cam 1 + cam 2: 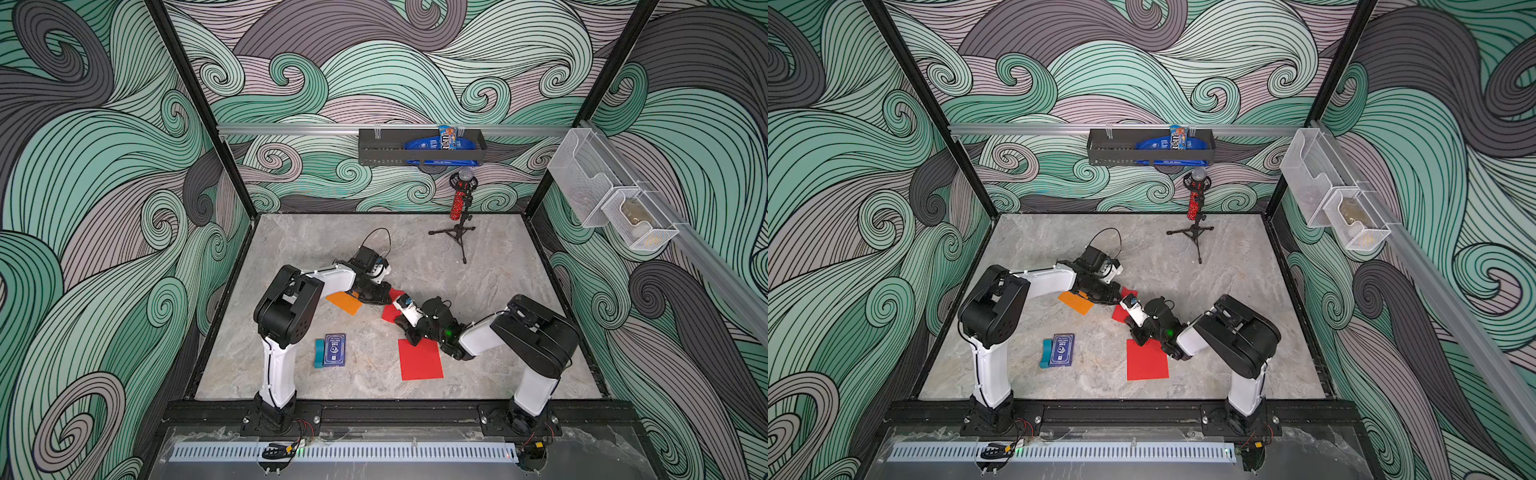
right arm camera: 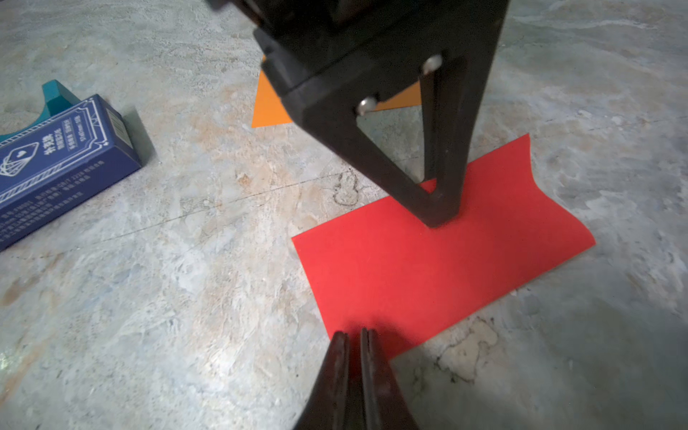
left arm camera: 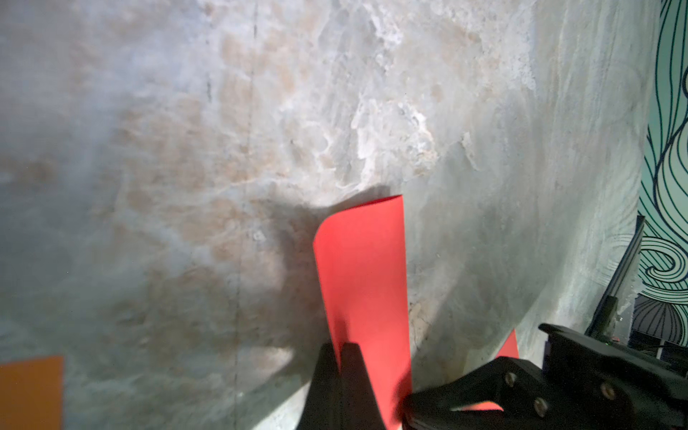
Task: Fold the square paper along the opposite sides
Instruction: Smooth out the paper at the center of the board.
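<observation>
Looking down in both top views, we find the red paper (image 1: 390,312) lying on the bench (image 1: 478,299) between the two arms, near an orange sheet (image 1: 345,302). We see the left gripper (image 2: 439,219) with its jaws together, the tips set down on the paper's upper face close to one long edge. The right gripper (image 2: 353,335) sits at a corner of the same paper. Its jaws stand almost together, with only a thin slit between them, and we cannot tell whether the paper's edge is caught in that slit. One short end of the paper curls up off the bench. A second red sheet (image 1: 420,359) lies flat nearer the right arm's base, apart from the first. A blue card box (image 1: 334,350) rests beside a teal block (image 1: 319,353), well apart from the papers.
</observation>
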Robot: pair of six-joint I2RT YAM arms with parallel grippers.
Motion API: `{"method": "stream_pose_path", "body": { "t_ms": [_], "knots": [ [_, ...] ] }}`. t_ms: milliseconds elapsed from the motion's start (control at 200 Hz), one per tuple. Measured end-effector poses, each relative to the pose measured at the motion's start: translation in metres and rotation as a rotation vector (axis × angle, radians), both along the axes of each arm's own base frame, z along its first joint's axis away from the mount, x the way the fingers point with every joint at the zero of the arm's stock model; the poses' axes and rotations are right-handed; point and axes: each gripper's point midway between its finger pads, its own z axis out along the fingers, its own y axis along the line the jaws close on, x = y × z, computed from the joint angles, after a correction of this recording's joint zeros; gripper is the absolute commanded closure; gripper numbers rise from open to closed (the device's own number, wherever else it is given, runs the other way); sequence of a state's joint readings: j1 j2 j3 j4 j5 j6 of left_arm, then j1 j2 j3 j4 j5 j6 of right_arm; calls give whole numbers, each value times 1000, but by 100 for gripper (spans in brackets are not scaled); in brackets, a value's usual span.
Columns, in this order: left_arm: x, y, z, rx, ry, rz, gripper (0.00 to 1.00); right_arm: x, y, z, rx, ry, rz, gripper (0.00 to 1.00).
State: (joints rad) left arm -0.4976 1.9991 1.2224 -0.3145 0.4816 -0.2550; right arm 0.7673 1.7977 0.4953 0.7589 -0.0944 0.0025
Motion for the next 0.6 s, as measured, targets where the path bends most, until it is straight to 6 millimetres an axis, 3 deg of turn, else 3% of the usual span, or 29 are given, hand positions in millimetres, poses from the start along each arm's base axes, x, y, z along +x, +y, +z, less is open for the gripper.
{"method": "stream_pose_path", "body": {
  "t_ms": [195,295,460,600],
  "knots": [
    [0,0,0,1,2,2,100,-13,-8,3,-5,36,-7,88],
    [-1,0,0,-1,10,13,100,-11,-9,19,62,52,-22,88],
    [-1,-1,0,-5,27,36,100,28,-12,53,203,55,-111,89],
    [-1,-1,0,-7,38,50,100,68,-9,66,256,42,-172,90]
  ]
}}
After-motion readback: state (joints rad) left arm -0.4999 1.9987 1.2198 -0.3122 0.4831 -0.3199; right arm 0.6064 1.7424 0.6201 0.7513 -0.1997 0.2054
